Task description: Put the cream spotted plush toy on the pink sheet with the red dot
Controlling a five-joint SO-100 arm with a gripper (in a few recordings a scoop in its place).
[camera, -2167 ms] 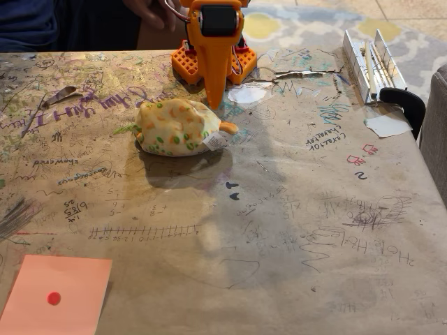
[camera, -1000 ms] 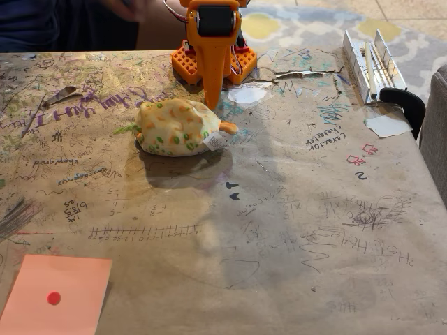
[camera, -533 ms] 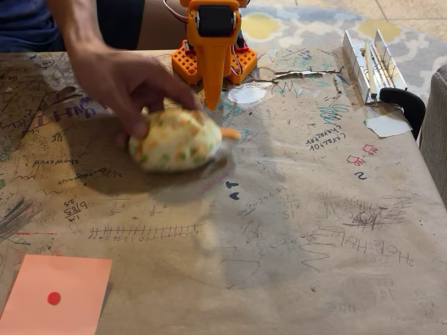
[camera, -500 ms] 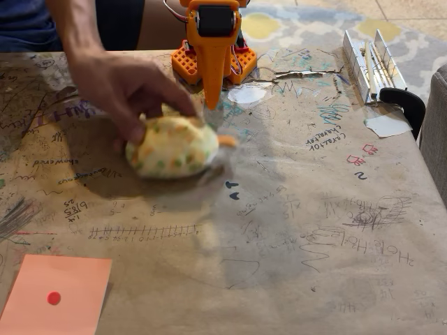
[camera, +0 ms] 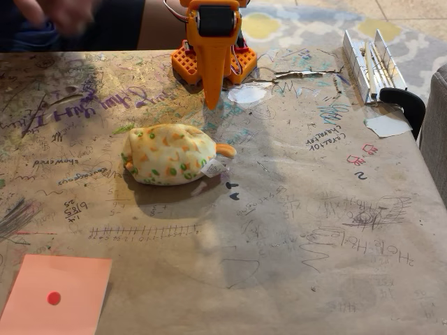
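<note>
The cream spotted plush toy (camera: 171, 154) lies on the scribbled brown paper of the table, left of centre, with its orange nub and white tag pointing right. My orange gripper (camera: 212, 101) hangs point-down behind the toy, near the arm's orange base (camera: 190, 63); its fingers come together in one tip with nothing between them. The tip stands well behind the toy and apart from it. The pink sheet with the red dot (camera: 54, 296) lies flat at the front left corner, far from both.
A person's blurred hand (camera: 59, 12) hovers at the back left edge. A metal rail with a black clamp (camera: 380, 70) sits at the back right, and a white paper scrap (camera: 388, 125) lies beside it. A grey chair edge (camera: 436, 132) is at the right.
A person's hand reached in, shifted the plush toy a little forward and left, then drew back to the far left. The gripper has stayed in place.
</note>
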